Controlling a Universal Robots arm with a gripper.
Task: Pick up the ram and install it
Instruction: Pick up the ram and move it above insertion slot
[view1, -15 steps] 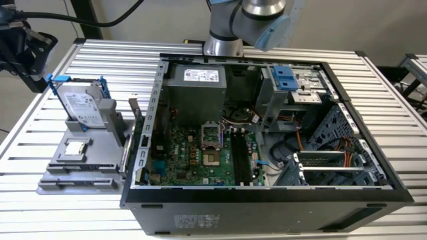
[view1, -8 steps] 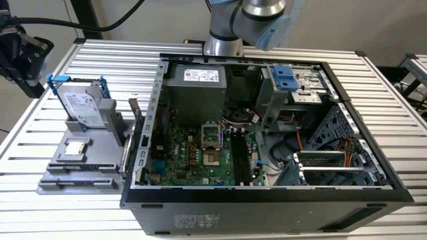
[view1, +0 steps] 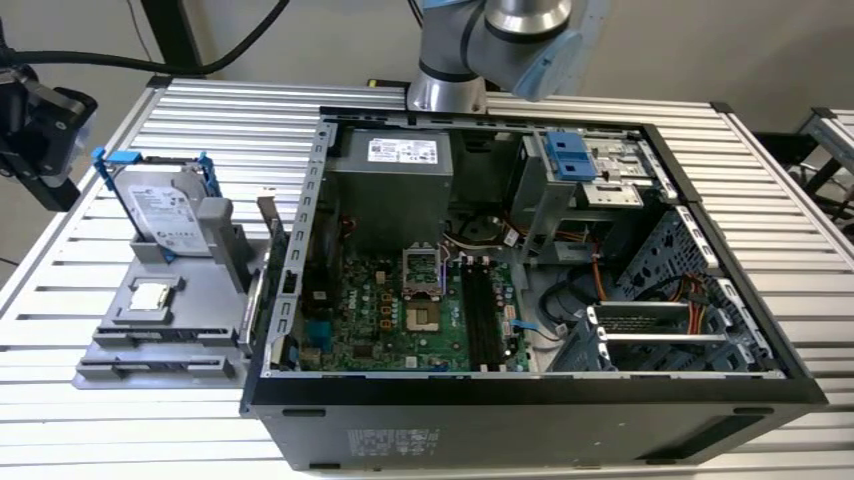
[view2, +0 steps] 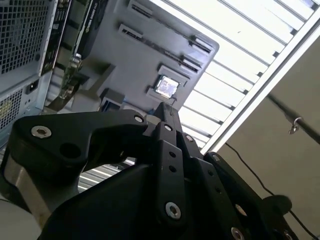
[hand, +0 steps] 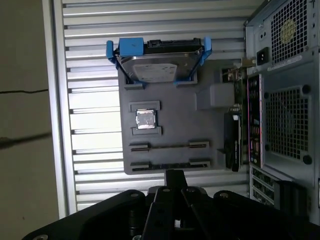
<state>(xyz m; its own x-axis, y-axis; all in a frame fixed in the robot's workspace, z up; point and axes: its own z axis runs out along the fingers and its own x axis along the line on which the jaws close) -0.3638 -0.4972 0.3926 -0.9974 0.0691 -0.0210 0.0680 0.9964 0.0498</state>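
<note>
The ram looks like a thin dark stick standing on edge in the outermost slot of the grey parts holder. That holder lies on the slatted table beside the open computer case, on the exterior view's left. My gripper hovers above the holder's slot end, apart from the ram, shut with nothing in it. Its black linkage is in the foreground of both wrist views. The black memory slots lie on the green motherboard inside the case.
A silver hard drive in a blue frame stands at the holder's far end. A small square processor chip lies in the holder's middle. The case wall rises right beside the holder. The table's edge runs close by.
</note>
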